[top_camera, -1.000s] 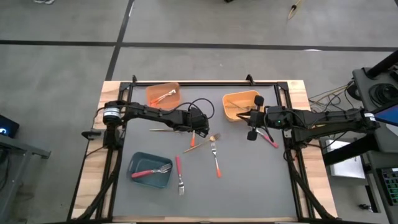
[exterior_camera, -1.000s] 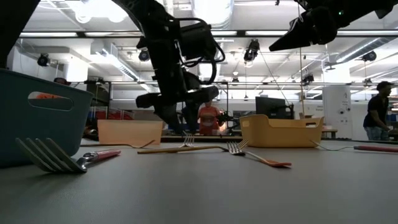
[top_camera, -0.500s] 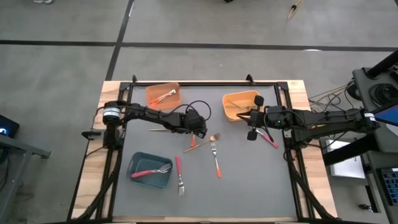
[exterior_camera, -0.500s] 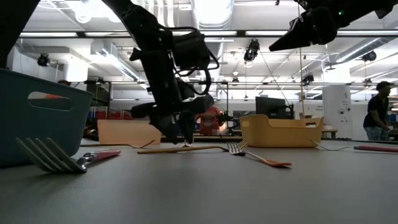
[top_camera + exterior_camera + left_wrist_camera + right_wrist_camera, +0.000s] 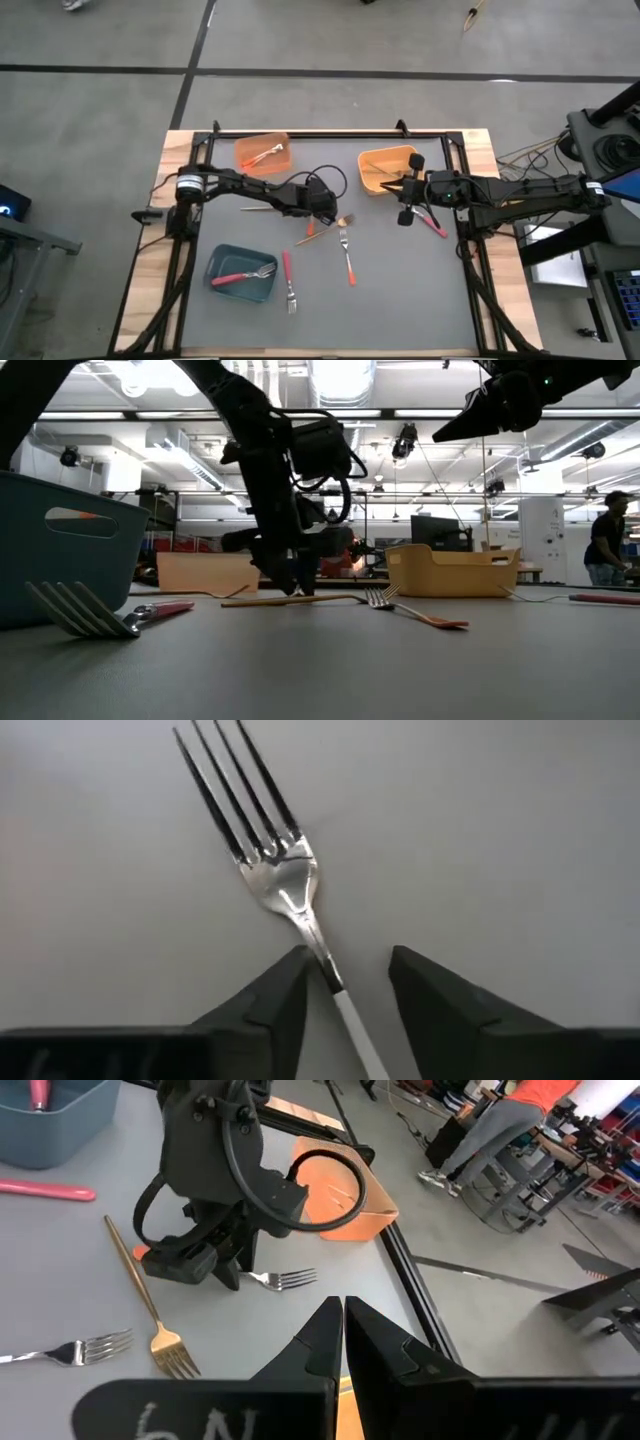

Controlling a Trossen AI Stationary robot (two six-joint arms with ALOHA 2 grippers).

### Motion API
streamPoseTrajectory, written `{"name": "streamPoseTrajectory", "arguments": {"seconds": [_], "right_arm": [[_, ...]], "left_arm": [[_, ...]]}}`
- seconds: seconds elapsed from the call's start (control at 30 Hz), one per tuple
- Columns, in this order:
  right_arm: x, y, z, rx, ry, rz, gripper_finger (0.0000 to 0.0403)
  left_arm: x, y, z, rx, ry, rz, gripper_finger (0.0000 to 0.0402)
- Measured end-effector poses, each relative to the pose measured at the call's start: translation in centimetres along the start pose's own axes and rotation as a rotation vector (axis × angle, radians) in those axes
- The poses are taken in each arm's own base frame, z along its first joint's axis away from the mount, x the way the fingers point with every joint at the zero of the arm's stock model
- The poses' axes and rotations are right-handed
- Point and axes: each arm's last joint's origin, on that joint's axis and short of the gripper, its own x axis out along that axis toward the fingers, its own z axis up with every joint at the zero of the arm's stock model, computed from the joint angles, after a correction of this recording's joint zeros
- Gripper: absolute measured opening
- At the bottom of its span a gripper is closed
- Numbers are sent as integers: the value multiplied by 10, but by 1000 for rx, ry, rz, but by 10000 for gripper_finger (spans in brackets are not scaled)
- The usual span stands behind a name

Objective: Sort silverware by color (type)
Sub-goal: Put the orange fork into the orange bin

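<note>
My left gripper (image 5: 318,213) is down at the table's middle, open, its fingers on either side of a fork (image 5: 285,885) with a silver head and an orange handle (image 5: 146,1252). The fork lies flat on the grey mat. Next to it lie a gold fork (image 5: 325,230), an orange-handled fork (image 5: 347,256) and a red-handled fork (image 5: 287,278). A pink-handled fork (image 5: 433,221) lies at the right. My right gripper (image 5: 404,208) hangs raised and shut near the yellow-orange bin (image 5: 385,168), with nothing between its fingers (image 5: 337,1312). My left gripper straddles the fork's neck (image 5: 322,963), where head meets handle, slanting down from the table's left. One finger (image 5: 285,998) lies right beside the neck, the other finger (image 5: 428,998) stands apart. Whether either touches the fork, I cannot tell.
An orange bin (image 5: 262,152) holding forks stands at the far left. A teal bin (image 5: 228,288) with a red-handled fork stands near left. Another gold fork (image 5: 258,209) lies under the left arm. A black cable loops above the left wrist. People move in the room behind.
My left gripper has come down onto the table over the orange-handled fork, and its fingers have drawn closer together around the fork's neck. The fork has stayed where it lay.
</note>
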Motion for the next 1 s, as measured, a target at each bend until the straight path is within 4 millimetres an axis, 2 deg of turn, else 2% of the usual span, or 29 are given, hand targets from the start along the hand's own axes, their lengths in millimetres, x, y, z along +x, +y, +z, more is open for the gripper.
{"name": "streamPoseTrajectory", "arguments": {"seconds": [0.23, 0.3, 0.47, 0.6, 0.8, 1.0], "right_arm": [[0, 0, 0, 0, -1, 0, 9], [0, 0, 0, 1, -1, 0, 9], [0, 0, 0, 1, -1, 0, 9], [0, 0, 0, 3, -1, 0, 9], [0, 0, 0, 11, -1, 0, 9], [0, 0, 0, 28, -2, 0, 9]], "left_arm": [[-5, -5, 6, -12, 16, 5, 23], [-7, -5, 7, -19, 18, 6, 7], [-11, -4, 9, 2, 21, 4, 3], [-22, -5, 15, 47, 23, -14, 2], [-57, -1, 30, 163, 8, -69, 1], [-105, 18, 40, 364, 2, -115, 1]]}}
